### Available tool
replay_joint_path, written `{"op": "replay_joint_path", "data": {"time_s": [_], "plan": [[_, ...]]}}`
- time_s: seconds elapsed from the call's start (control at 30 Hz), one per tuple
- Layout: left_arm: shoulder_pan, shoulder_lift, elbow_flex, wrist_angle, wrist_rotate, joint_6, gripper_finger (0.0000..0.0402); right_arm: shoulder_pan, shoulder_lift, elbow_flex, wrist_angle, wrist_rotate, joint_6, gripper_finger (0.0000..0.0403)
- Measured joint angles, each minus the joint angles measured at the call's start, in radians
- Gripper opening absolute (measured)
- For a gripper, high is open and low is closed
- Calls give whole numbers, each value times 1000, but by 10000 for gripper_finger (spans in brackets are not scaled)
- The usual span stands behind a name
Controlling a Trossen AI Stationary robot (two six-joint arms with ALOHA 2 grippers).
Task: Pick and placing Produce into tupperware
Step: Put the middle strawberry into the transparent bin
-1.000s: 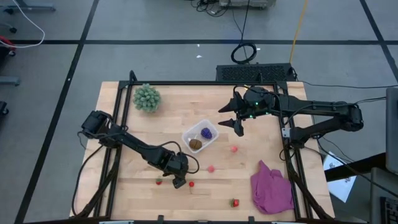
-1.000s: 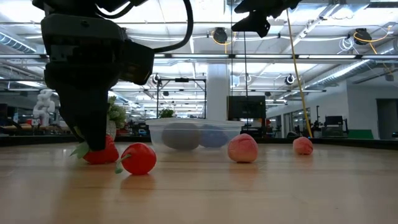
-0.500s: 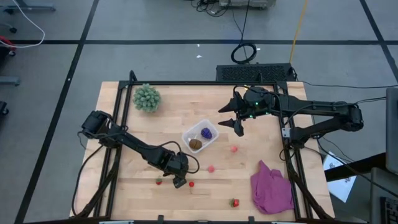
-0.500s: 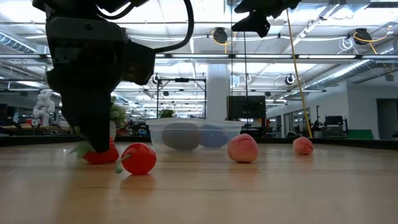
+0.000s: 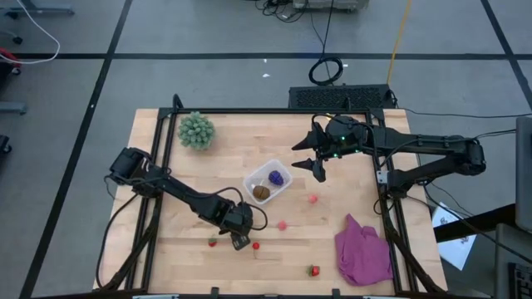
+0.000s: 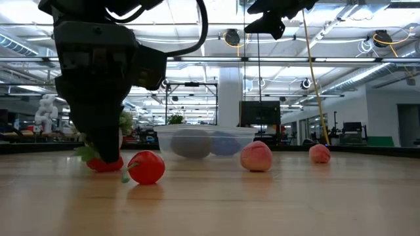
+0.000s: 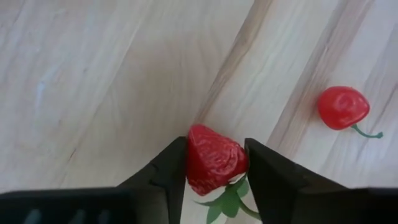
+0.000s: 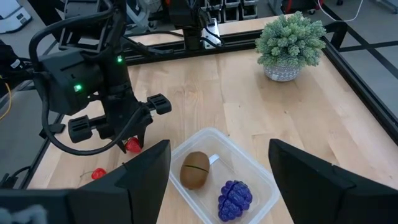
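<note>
Low in the high view, left of the middle, the left gripper [image 5: 239,241] is down on the pale wooden bench [image 5: 166,257]. Its jaws are clenched on a small red toy strawberry with green leaves [image 7: 213,160]. In the left wrist view the two dark fingers [image 7: 168,171] press on both sides of the berry.

To do this step well, I think the arm should hold tight and lift straight up. The grip looks to be on the fat middle, so the berry should not slip. A little red toy cherry with a thin green stem [image 7: 342,107] lies near, at the right of the left wrist view. It should not be bumped.

The strawberry lies on its side. Its long way runs between the fingers, leaves toward the camera and tip away.

Farther up, at the middle of the high view, sits the clear plastic tub with round corners [image 5: 253,178]. A brown round fruit [image 8: 194,169] and a purple bumpy cluster [image 8: 234,197] are inside.

The right gripper [image 5: 316,154] waits upper right of the tub, jaws released.
</note>
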Motion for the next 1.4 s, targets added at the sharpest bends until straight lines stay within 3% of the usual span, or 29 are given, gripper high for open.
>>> {"op": "replay_joint_path", "data": {"time_s": [0.37, 0.57, 0.73, 0.87, 1.07, 1.4], "plan": [[26, -8, 2, -3, 34, 31, 151, 0, 0, 0, 0, 0, 0, 263], [34, -16, 66, -69, 32, 83, 137, 0, 0, 0, 3, 0, 0, 263], [55, -16, 166, -215, 23, 151, 145, 0, 0, 0, 3, 0, 0, 263], [79, -16, 260, -374, -51, 223, 157, 0, 0, 0, 3, 0, 0, 263], [161, -17, 376, -466, -178, 414, 160, 0, 0, 0, 3, 0, 0, 263], [368, -14, 395, -398, -210, 676, 161, -26, 0, 0, 3, 9, -79, 263]]}}
